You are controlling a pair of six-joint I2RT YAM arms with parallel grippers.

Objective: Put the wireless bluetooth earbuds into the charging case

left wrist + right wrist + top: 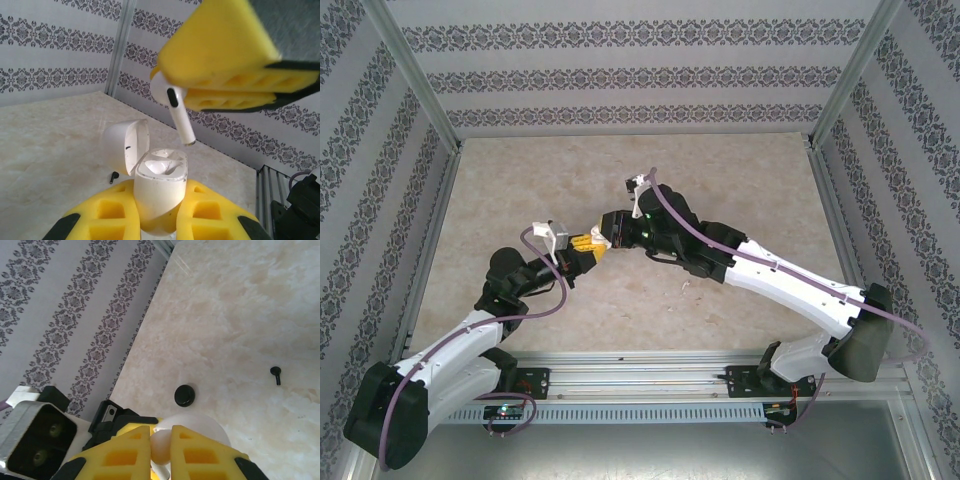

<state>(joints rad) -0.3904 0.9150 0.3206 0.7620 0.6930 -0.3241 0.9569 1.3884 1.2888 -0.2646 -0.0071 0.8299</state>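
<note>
White earbud (176,107) is hanging stem-down just above the open mouth of the charging case (160,187), apparently not touching it. Its head is sitting pinched in the right gripper (172,80), with the yellow jaws clamping on it. The case is standing upright in the left gripper (159,212), whose jaws are clenching its lower body from both sides. The lid (125,145) is tilting open toward the left of the wrist view. A second white bud (161,166) seems to be sitting in the case already, though the outline is not sharp. Case and bud are both being held off the table at mid-workspace, and in the top view the grippers are meeting tip to tip. A black earbud (114,176) is lying on the table behind the case, apart from everything. A black round disc (184,395) is also resting on the table; I cannot tell what it is. Any marking on the case or buds is too small to read. The table (740,180) is showing a beige marbled top. The walls (640,70) are carrying grey striped floral wallpaper. Aluminium posts (415,85) are framing the corners, and a slotted rail (650,375) is running along the near edge by the arm bases.
</note>
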